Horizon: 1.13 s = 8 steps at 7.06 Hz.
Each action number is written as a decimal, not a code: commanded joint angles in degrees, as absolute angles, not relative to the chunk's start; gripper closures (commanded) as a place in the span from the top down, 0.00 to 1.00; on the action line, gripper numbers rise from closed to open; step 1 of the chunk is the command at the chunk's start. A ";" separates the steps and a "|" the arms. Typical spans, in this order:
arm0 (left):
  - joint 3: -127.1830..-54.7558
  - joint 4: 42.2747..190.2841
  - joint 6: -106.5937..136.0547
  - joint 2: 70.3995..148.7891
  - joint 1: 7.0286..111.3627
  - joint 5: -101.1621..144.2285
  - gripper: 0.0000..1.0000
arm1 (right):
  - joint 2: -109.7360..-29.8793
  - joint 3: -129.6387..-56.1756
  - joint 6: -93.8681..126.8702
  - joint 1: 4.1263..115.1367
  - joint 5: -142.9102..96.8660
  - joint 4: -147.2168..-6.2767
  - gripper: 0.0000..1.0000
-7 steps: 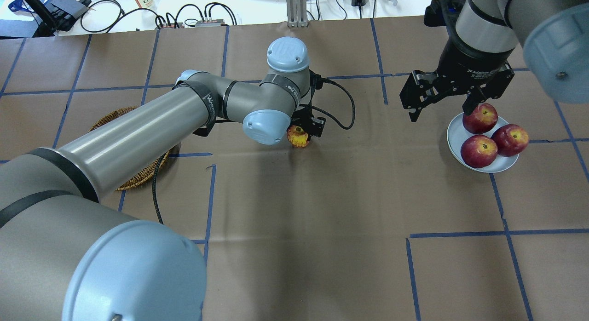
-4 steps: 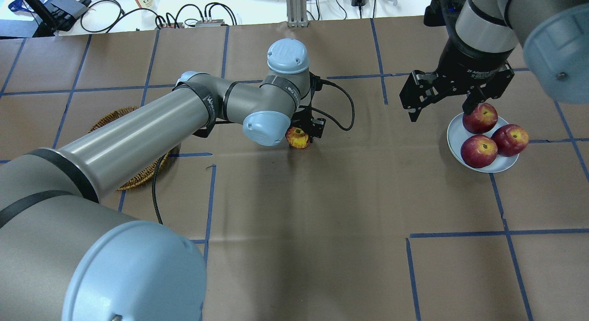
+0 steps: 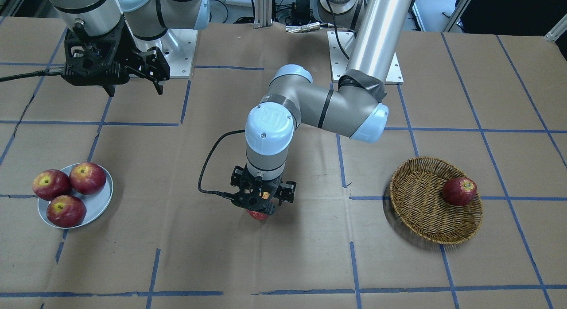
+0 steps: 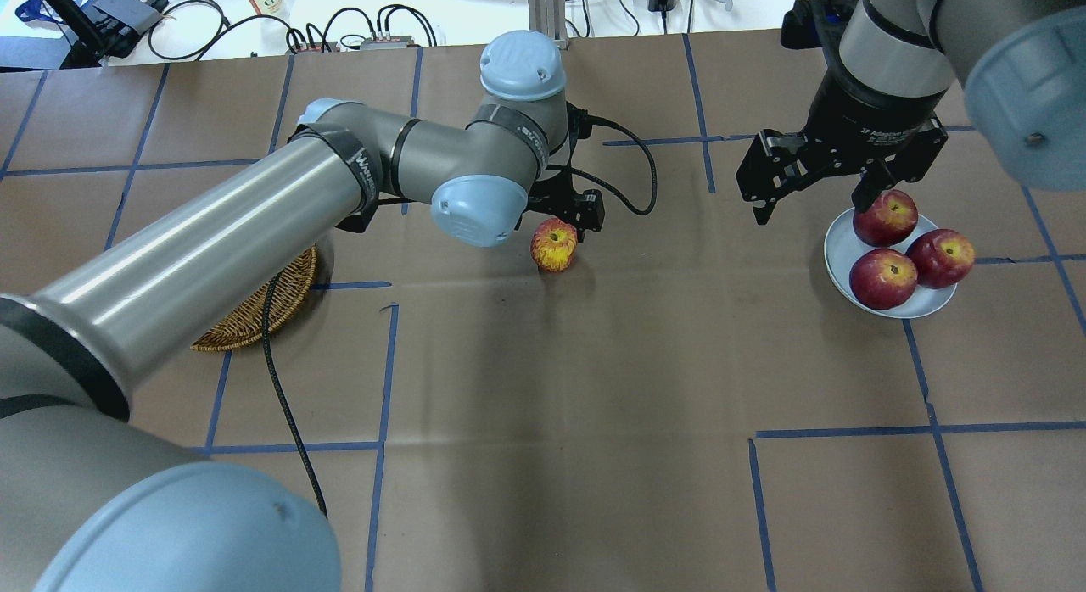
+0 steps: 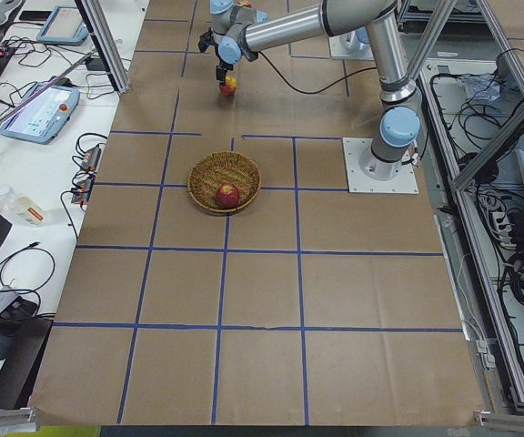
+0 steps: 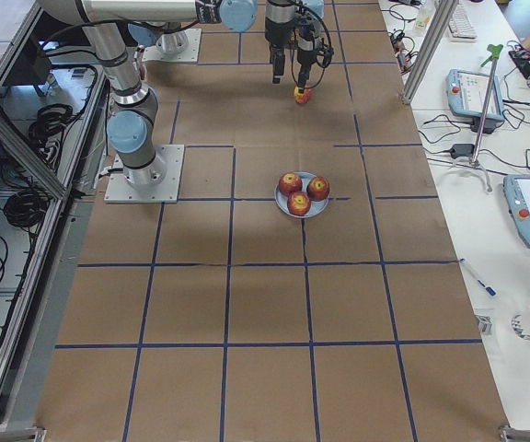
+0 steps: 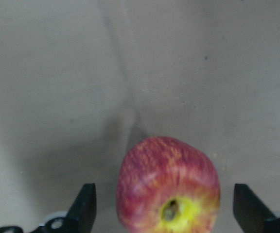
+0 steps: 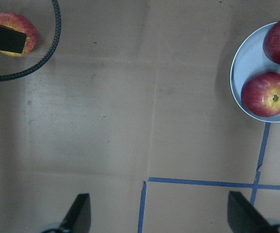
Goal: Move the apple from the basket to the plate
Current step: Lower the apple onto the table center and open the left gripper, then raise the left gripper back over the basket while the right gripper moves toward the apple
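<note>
The streaked red-and-yellow apple [image 4: 553, 244] rests on the brown table near its middle, stem hollow up. My left gripper [image 4: 564, 215] is right above it and open. In the left wrist view the apple [image 7: 169, 187] sits between the fingers [image 7: 84, 208] with a gap on each side. The wicker basket [image 3: 425, 202] stands apart and holds one dark red apple [image 3: 460, 191]. The grey-blue plate [image 4: 840, 244] holds three dark red apples. My right gripper [image 4: 813, 209] is open and empty, hovering beside the plate.
A black cable [image 4: 632, 181] loops from my left wrist over the table beside the apple. My left arm covers most of the basket [image 4: 254, 308] in the overhead view. Blue tape lines cross the brown paper. Cables and gear lie beyond the far edge.
My left arm has risen straight up, so more of the streaked apple shows in the overhead view. The apple stays about where it was. The right arm has not moved.
</note>
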State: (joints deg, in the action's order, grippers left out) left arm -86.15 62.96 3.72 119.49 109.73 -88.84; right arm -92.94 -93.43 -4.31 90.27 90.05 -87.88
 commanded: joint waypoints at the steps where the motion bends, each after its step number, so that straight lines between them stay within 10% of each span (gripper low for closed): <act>1: -85.61 75.09 3.34 108.60 106.71 -91.14 0.99 | -92.81 -93.43 -4.22 90.26 90.00 -87.98 1.00; 5: -85.60 97.62 0.37 89.94 93.37 -87.11 0.99 | -91.68 -92.81 -3.25 90.53 90.17 -91.20 1.00; 8: -87.54 91.88 -7.34 92.10 92.02 -88.06 0.99 | -86.86 -90.89 5.67 94.19 89.91 -94.74 1.00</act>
